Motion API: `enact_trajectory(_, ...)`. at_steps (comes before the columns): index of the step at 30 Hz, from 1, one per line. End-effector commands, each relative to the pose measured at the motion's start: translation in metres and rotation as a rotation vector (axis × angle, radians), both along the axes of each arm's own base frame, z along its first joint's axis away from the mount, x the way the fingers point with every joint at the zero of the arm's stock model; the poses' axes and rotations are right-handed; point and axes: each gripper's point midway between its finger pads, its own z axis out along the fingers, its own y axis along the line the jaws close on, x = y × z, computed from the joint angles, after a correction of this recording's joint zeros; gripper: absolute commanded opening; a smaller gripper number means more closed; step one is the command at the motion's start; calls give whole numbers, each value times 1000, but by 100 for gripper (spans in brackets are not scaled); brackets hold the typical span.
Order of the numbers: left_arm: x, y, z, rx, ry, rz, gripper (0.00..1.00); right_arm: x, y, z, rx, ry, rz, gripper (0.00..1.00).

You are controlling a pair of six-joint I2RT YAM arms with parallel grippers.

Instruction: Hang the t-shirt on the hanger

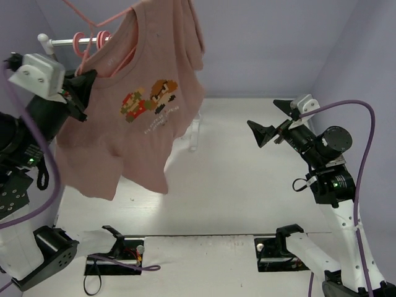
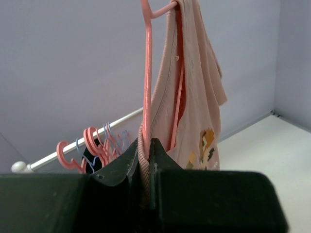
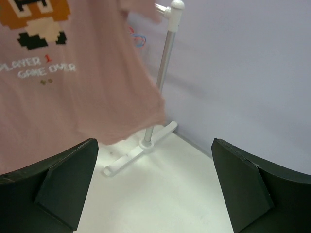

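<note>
Left gripper [image 1: 82, 88] clamped the t-shirt [image 1: 145, 133] collar and hanger [image 2: 147, 73] above the desk's far-left corner; right gripper [image 1: 272, 120] gaped empty.

The t-shirt [image 1: 136, 117] hangs on the hanger [image 1: 93, 21] at the left, above the bench [image 1: 247, 198] and before the rail [image 1: 62, 42]. The left end effector [image 1: 83, 83] sits at its collar. The right end effector [image 1: 272, 120] is well apart to the right.

Soft matt cloth t-shirt [image 1: 124, 145], smooth plastic hanger [image 2: 147, 73], shiny metal rack pole [image 3: 162, 73], matt white table [image 1: 247, 185]
</note>
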Motion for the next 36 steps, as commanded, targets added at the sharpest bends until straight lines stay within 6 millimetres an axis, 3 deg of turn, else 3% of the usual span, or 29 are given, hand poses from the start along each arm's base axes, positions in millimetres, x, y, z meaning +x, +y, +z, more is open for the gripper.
enact_trajectory(1,40,-16,-24,18,69,43,0,10,-2,6,30,-29,-20,100)
enact_trajectory(9,91,-21,-96,92,259,181,0,16,9,-30,20,63,32,100)
enact_trajectory(13,132,-31,-125,83,313,216,0,18,13,-42,21,97,48,100)
enact_trajectory(17,165,-18,-146,39,375,323,0,13,13,-51,19,107,48,100)
enact_trajectory(22,190,-2,-154,-24,399,394,0,9,15,-55,13,102,43,100)
enact_trajectory(29,240,-13,-164,-25,403,367,0,4,24,-60,18,120,82,100)
enact_trajectory(36,278,-26,-173,-49,404,352,0,2,26,-72,18,146,84,100)
